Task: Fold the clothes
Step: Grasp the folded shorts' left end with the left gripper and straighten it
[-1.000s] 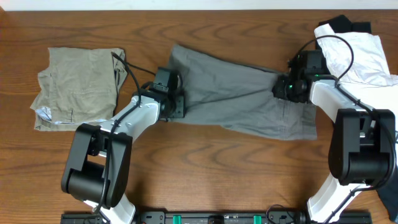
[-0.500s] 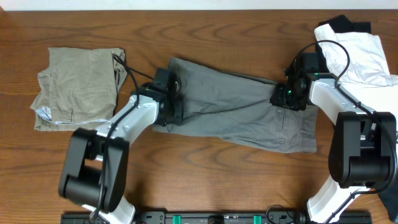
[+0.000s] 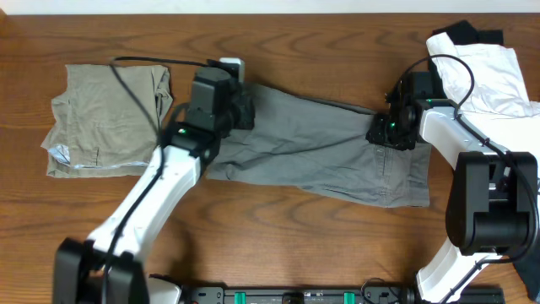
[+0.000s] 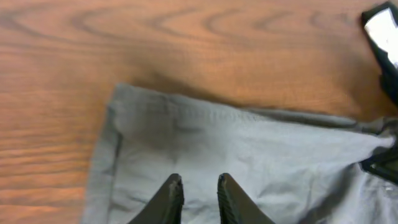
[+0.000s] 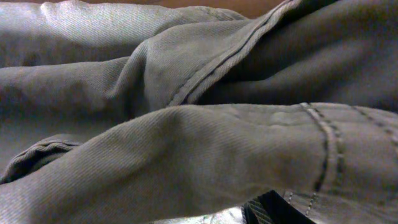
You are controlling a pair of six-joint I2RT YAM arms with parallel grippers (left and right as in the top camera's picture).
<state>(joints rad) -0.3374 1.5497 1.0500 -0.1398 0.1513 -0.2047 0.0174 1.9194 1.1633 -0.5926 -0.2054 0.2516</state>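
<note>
The medium-grey shorts (image 3: 329, 148) lie spread flat across the middle of the table. My left gripper (image 3: 243, 108) hovers above their left hem. In the left wrist view its jaws (image 4: 199, 183) stand slightly apart with nothing between them, and the grey cloth (image 4: 249, 143) lies below. My right gripper (image 3: 386, 128) is down on the right waistband end of the shorts. In the right wrist view bunched grey cloth (image 5: 186, 149) fills the frame, and only one fingertip (image 5: 270, 210) shows under it.
Folded khaki-beige shorts (image 3: 105, 118) lie at the far left. A white garment (image 3: 489, 76) lies over a black one (image 3: 468, 34) at the far right corner. Bare wood (image 3: 287, 245) runs along the table's front.
My left gripper has let go of the shorts' left end, risen and moved toward the far edge. The left leg now lies flat. The right gripper has barely moved.
</note>
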